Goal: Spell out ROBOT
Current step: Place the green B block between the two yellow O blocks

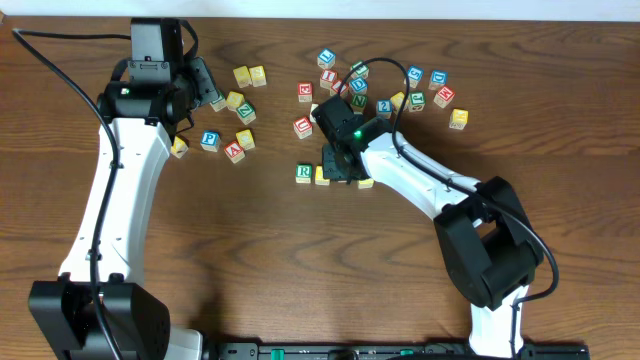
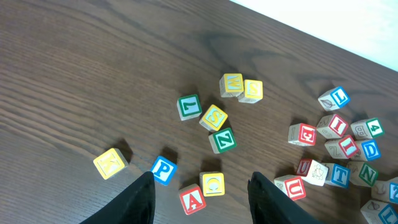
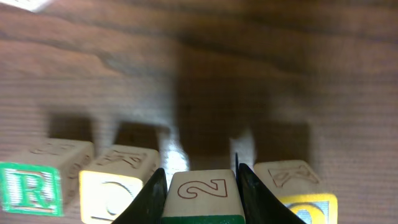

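A row of blocks lies mid-table: a green R block (image 1: 304, 172) (image 3: 30, 185), a yellow O block (image 1: 322, 176) (image 3: 115, 190), then a gap, then another yellow block (image 1: 365, 182) (image 3: 298, 186). My right gripper (image 1: 342, 166) (image 3: 200, 186) is opening around a green-faced block (image 3: 201, 193) with a "2" on its side, releasing it in that gap in the row. My left gripper (image 1: 200, 85) (image 2: 200, 198) is open and empty above the left cluster, over a red A block (image 2: 191, 199) and a yellow block (image 2: 212, 184).
Loose letter blocks lie in two clusters: left ones such as blue P (image 1: 209, 140) and yellow (image 1: 178, 147), and several at back centre-right, such as red U (image 1: 303, 126) and yellow (image 1: 458, 118). The white table edge (image 2: 348, 31) runs behind.
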